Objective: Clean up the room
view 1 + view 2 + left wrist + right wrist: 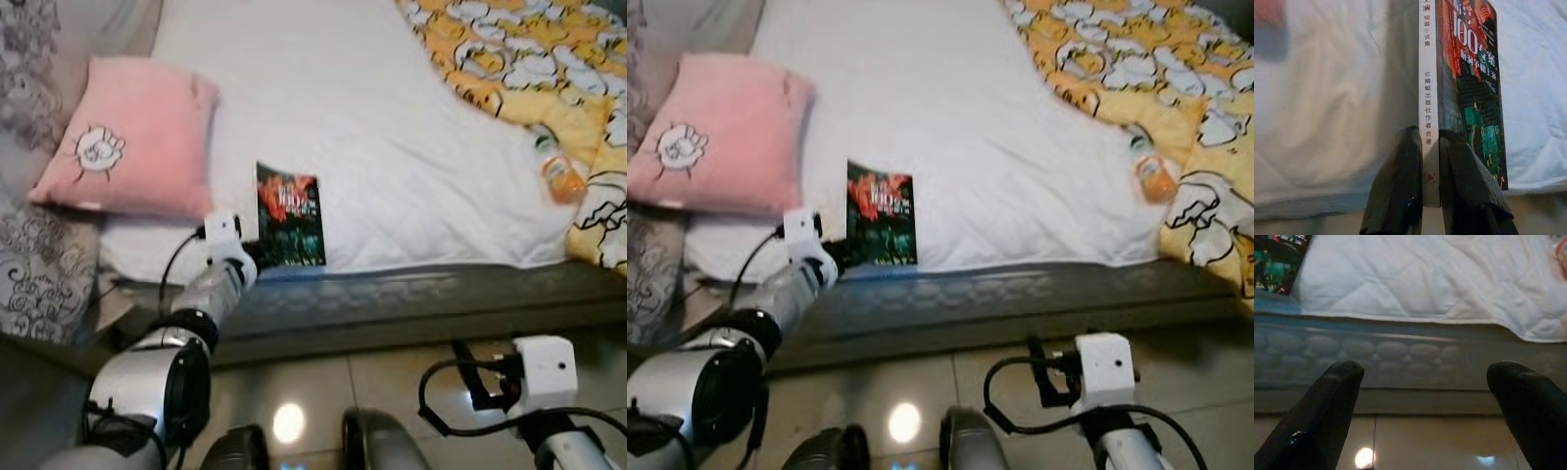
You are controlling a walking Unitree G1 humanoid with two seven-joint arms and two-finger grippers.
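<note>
A paperback book (290, 215) with a dark red and green cover stands on the white quilt (392, 127), at the near edge of the bed (411, 299). The left gripper (1431, 161) is at the book's near end, its two black fingers (1400, 186) pressed against either side of the white spine, clamped on the book. The spine carries a column of Chinese characters, and large numerals show on the cover.

Just beside the book, towards the head of the bed, a pink cushion (137, 137) with a small white drawn figure rests on the quilt. Beyond the cushion from the book stands a grey patterned pillow (39, 274). Well apart from the book, along the same near edge, a small orange bottle (561, 179) lies where the quilt meets a yellow blanket (529, 59) printed with white cartoon shapes.

The right gripper (1430, 387) hangs low over the glossy tiled floor (392, 382), in front of the grey padded side of the bed, well apart from the book, its fingers spread wide with nothing between them
</note>
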